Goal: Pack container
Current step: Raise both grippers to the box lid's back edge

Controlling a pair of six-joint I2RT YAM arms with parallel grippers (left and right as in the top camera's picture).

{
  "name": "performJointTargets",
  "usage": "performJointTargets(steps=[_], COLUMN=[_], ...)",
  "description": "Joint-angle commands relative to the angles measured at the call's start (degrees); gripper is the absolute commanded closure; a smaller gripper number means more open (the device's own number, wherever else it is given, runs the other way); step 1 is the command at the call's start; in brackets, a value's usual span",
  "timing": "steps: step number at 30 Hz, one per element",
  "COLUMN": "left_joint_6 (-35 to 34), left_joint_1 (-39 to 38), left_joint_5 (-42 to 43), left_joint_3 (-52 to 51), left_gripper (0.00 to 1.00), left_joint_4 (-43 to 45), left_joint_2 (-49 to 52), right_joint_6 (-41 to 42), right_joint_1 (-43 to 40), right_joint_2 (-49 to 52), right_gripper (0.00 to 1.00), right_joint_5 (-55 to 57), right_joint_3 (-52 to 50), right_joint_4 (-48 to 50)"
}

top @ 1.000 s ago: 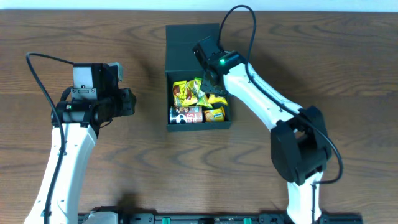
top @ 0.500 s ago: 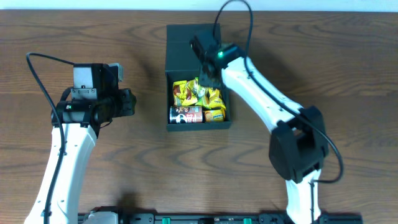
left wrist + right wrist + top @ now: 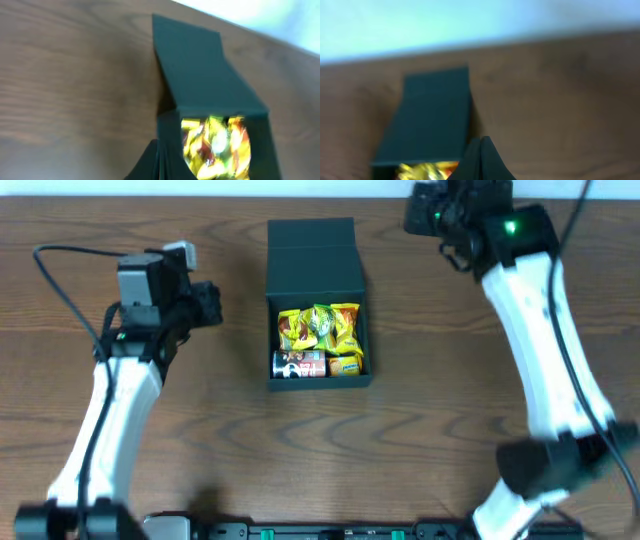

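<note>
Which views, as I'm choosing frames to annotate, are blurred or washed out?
Overhead: blurred on both moving arms but evenly lit, with the container and snack packets crisp. Left wrist: soft all over, the packets a yellow smear, and a pale washed-out patch at the top right. Right wrist: the blurriest, with the container's edges hazy and a pale blue-white band across the top.

Dark teal-green container (image 3: 311,245), yellow-and-red snack packets (image 3: 322,328), red can (image 3: 298,364), table (image 3: 220,440) — brown wood grain

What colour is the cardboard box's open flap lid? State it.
Dark teal-green cardboard flap lid, plain; best in the left wrist view.
</note>
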Motion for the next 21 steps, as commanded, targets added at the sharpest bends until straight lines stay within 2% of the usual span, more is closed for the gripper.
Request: performJointTargets(steps=[1,5,7,13,21], left_joint_6=[-10.4,-20.2,-26.4,-31.2,-33.4], left_joint_1=[0.2,0.2,0.2,0.2,-0.3], left_joint_5=[4.9,8.4,11.0,12.4,12.2], left_joint_3=[0.2,0.3,3.1,11.0,17.8], left_gripper=[0.94,0.94,0.94,0.94,0.94], left_joint_4=[5.2,15.8,18.9,17.7,17.1], left_joint_2=[7.1,16.6,24.5,33.4,38.9], right_joint_6=[-0.9,-0.9,-0.9,-0.9,3.5], right_joint_1=[-3.8,-6.9,-8.0,-8.1,-7.9], right_joint_2=[7.7,14.5,19.3,25.6,30.4], right_gripper=[0.98,0.99,0.99,0.98,0.98], right_joint_5=[-17.2,-26.8,-31.4,-36.4,-41.2], right_joint_3=[-2.4,-2.4,-2.4,-2.4,-2.4], right_joint_4=[-0.3,2.6,4.1,6.9,11.1])
